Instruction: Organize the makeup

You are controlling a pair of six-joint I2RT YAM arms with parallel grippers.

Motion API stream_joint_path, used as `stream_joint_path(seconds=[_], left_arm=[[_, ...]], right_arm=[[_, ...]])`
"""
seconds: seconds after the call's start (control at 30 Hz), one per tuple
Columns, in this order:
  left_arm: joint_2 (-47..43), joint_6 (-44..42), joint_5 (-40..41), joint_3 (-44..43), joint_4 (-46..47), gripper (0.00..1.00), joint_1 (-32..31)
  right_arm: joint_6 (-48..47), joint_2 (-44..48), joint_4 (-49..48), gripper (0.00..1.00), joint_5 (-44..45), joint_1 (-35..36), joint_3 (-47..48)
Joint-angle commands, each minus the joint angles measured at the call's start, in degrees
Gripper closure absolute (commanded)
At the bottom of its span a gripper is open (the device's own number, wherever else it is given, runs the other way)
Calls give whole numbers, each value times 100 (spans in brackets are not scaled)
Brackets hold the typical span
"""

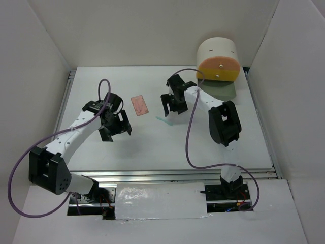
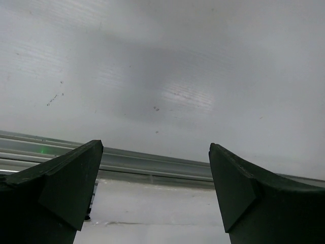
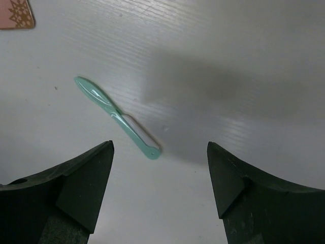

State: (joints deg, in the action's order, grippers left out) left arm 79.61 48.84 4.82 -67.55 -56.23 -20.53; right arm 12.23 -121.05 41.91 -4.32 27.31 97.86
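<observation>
A flat pink rectangular palette lies on the white table a little left of centre; its corner shows in the right wrist view. A thin mint-green stick lies just right of it, seen fully in the right wrist view. My right gripper is open and empty, above the table beside the stick. My left gripper is open and empty over bare table left of the palette. The other makeup pieces are out of view.
A large round cream drawer unit with peach and yellow fronts stands at the back right, with a grey-green piece below it. White walls enclose the table. A metal rail runs along the near edge.
</observation>
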Motion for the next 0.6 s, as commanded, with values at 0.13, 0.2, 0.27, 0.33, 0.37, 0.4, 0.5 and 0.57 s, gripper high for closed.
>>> stream_joint_path(seconds=[0.13, 0.2, 0.27, 0.33, 0.37, 0.4, 0.5, 0.57], left_arm=[[-306, -629, -289, 23, 33, 1, 58], [-306, -762, -280, -4, 7, 1, 76], [-341, -858, -288, 5, -2, 1, 93], [-367, -946, -350, 66, 41, 1, 128], [-368, -973, -385, 84, 59, 1, 137], [-368, -1016, -429, 119, 85, 0, 146], [-368, -1087, -525, 180, 121, 1, 172], [-368, -1131, -543, 216, 156, 1, 199]], right_arm=[[-862, -664, 582, 19, -95, 300, 998], [-924, -735, 573, 19, -87, 424, 998], [-985, -814, 555, 19, 27, 617, 963], [-994, -955, 555, 20, 132, 749, 997], [-977, -1016, 581, 20, 211, 776, 1050], [-959, -1138, 625, 21, 264, 819, 1146], [-889, -1385, 800, 24, 414, 855, 1375], [-845, -1482, 862, 29, 423, 855, 1499]])
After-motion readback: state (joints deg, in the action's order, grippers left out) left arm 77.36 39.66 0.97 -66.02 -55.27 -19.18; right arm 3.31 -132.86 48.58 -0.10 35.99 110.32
